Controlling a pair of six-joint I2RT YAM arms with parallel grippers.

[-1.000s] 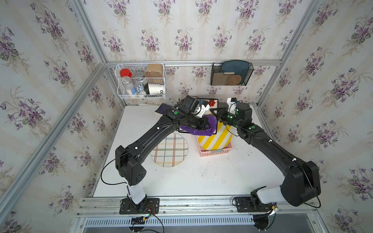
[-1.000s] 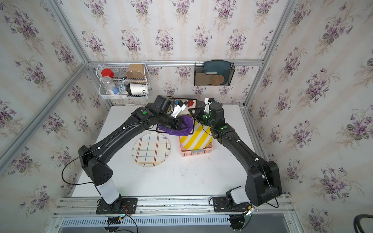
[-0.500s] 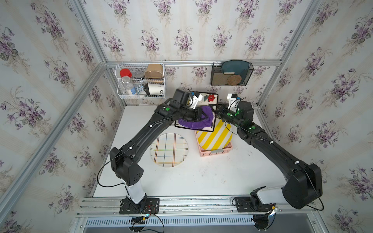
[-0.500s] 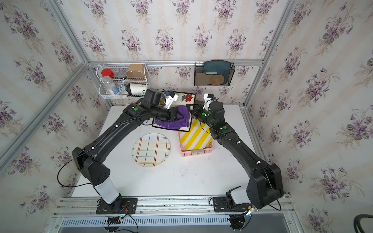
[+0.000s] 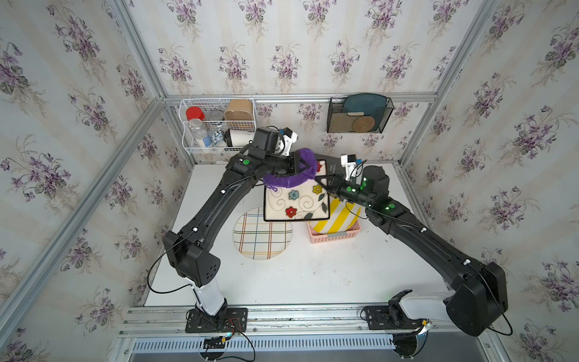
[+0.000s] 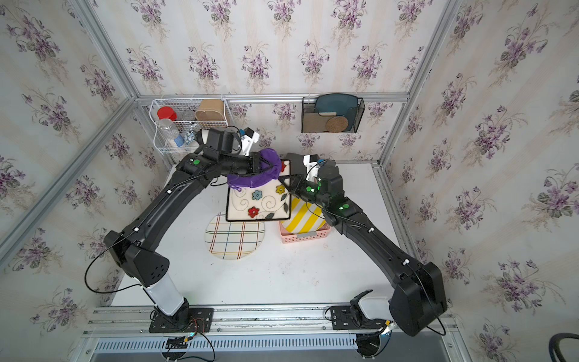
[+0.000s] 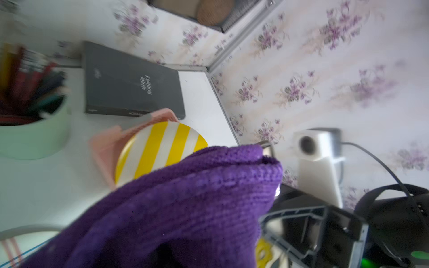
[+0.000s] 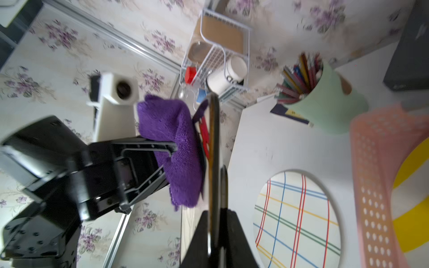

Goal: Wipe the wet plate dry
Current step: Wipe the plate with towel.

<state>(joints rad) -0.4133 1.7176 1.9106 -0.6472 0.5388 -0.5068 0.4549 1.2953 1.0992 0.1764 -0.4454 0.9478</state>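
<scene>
I see the white table [image 5: 313,275] boxed in by floral wallpaper [image 5: 282,47] on an aluminium frame [image 5: 297,97]. On the back wall a white wire basket [image 5: 216,125] of jars and cups hangs at 11 o'clock and a black mesh rack [image 5: 357,116] at 1 o'clock. My right claw [image 5: 326,185] is clamped tight on the 3 o'clock edge of the square plate [image 5: 296,200], holding it off the table, toward 12 o'clock from the table's middle. My left claw [image 5: 296,164] is closed on the bunched purple cloth [image 5: 291,178], which lies against the plate's upper edge in both top views; the right wrist view shows the plate edge-on with the cloth against one face. On the table a plaid plate [image 5: 260,238] lies flat just 9 o'clock of centre. A pink basket [image 5: 332,236] beside it at 3 o'clock holds a yellow striped plate [image 5: 338,217]. A black book [image 7: 130,85] and a green cup of pencils [image 8: 325,92] sit near the back edge.
</scene>
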